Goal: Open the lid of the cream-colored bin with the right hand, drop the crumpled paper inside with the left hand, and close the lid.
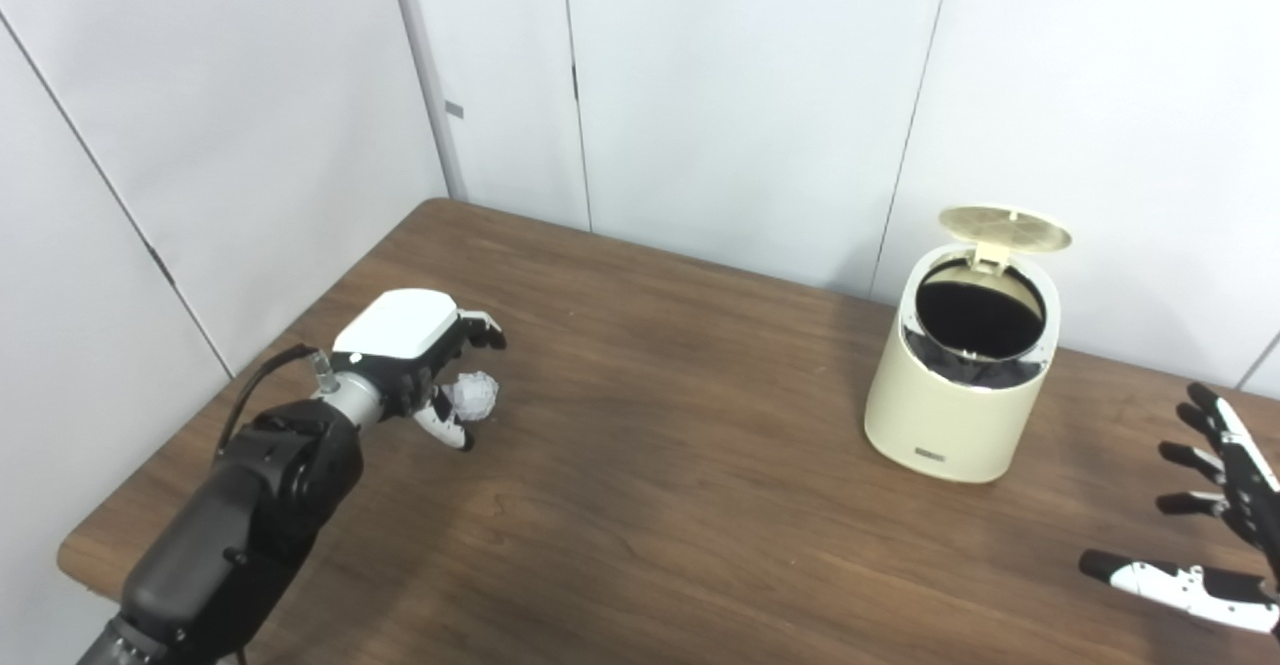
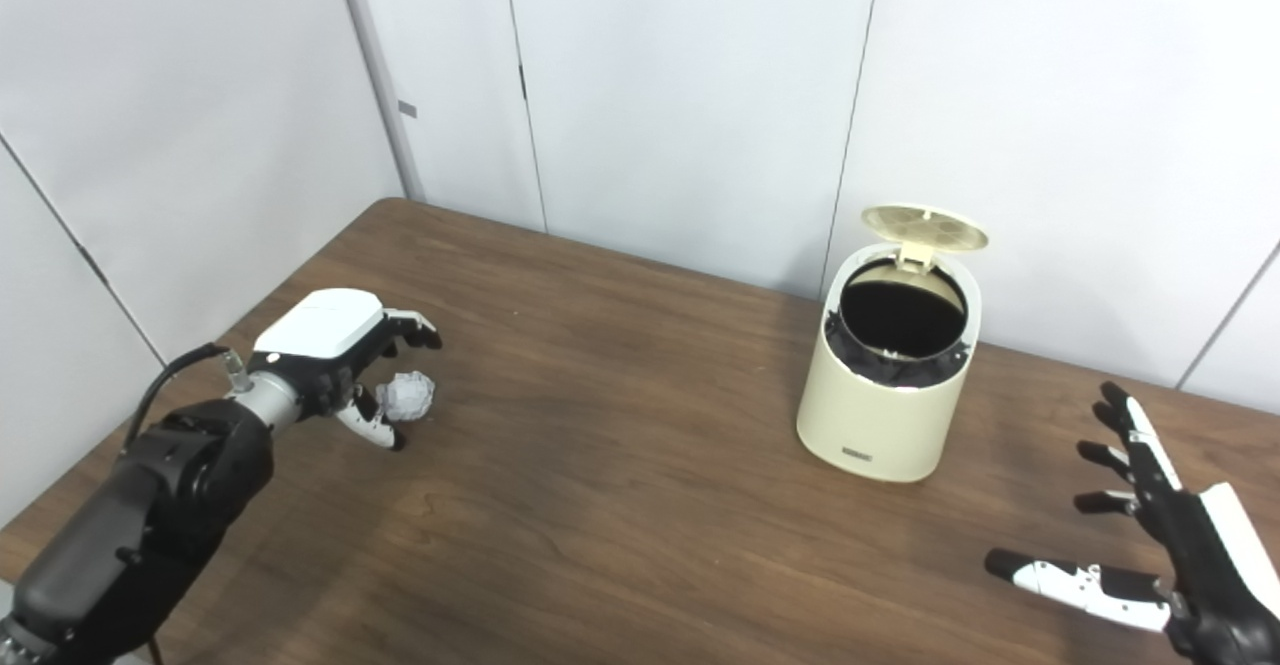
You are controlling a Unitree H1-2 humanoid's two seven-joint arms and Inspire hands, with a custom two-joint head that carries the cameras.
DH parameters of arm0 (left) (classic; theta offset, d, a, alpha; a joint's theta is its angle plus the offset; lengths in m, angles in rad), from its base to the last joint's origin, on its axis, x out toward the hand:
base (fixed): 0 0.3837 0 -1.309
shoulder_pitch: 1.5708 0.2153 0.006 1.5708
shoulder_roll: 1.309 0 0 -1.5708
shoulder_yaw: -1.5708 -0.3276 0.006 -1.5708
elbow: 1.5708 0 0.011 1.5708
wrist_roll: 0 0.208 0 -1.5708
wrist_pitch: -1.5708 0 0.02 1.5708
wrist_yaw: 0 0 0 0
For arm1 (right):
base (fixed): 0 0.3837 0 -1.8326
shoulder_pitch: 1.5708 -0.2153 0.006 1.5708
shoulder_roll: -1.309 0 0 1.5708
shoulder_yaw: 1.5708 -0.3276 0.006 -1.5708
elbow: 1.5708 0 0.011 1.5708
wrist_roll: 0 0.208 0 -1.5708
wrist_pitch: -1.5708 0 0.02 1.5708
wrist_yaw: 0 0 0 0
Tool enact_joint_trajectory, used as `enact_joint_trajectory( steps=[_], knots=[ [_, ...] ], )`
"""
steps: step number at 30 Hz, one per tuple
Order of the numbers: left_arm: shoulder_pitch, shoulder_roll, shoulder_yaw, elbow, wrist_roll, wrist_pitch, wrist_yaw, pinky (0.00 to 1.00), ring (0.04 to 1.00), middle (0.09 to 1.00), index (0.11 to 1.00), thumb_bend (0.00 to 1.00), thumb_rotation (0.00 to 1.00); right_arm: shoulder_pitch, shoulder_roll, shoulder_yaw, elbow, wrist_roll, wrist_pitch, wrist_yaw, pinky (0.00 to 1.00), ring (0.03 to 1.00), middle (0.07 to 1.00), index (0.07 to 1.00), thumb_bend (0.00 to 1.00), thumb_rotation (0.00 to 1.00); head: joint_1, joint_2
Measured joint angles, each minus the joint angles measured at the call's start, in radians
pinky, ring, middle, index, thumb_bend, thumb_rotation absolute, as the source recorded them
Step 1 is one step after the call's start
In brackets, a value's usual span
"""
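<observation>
Item: cream-coloured, rounded plastic bin (image 2: 880, 415), standing upright on the far right part of the dark brown wood-grain worktop (image 2: 620, 505), near the white panelled wall (image 2: 680, 85). Its round cream lid (image 2: 925, 227) was raised, hinged at the back rim and tilted upward, leaving the circular mouth uncovered; the interior showed black, with a dark liner edge (image 2: 900, 370) visible below the rim at the front. A small dark label sat low on the front face. Item: small crumpled ball of white paper (image 2: 410, 395), located on the left part of the worktop, well apart from the bin. Left hand (image 2: 345, 360), white-backed with white fingers (image 2: 420, 330) tipped in black, was positioned over and just beside the paper, the fingers curled partway around it with the thumb below; whether they actually gripped the ball or merely cupped it could not be told. Black forearm entered from the lower left corner. Right hand (image 2: 1150, 530), black and white, was at the lower right edge, well clear of the bin, its fingers spread wide apart and holding nothing, thumb extended toward the left.
</observation>
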Motion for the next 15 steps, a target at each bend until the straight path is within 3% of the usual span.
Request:
enact_joint_trajectory(
  steps=[4,15],
  knots=[
    [-0.01,0.0,-0.008,0.029,0.006,-0.005,0.017,0.57,0.692,0.749,0.739,0.89,0.0,0.002,0.0,0.001,-0.003,0.0,0.001,0.0,0.71,0.869,0.953,1.0,0.81,0.26,-0.002,0.002],
    [-0.016,-0.002,-0.035,0.111,0.005,-0.053,0.116,0.59,0.673,0.702,0.686,0.88,0.0,0.014,0.0,0.001,-0.026,-0.005,0.018,0.0,0.61,0.855,0.959,1.0,0.79,0.32,-0.005,0.012]
  ],
)
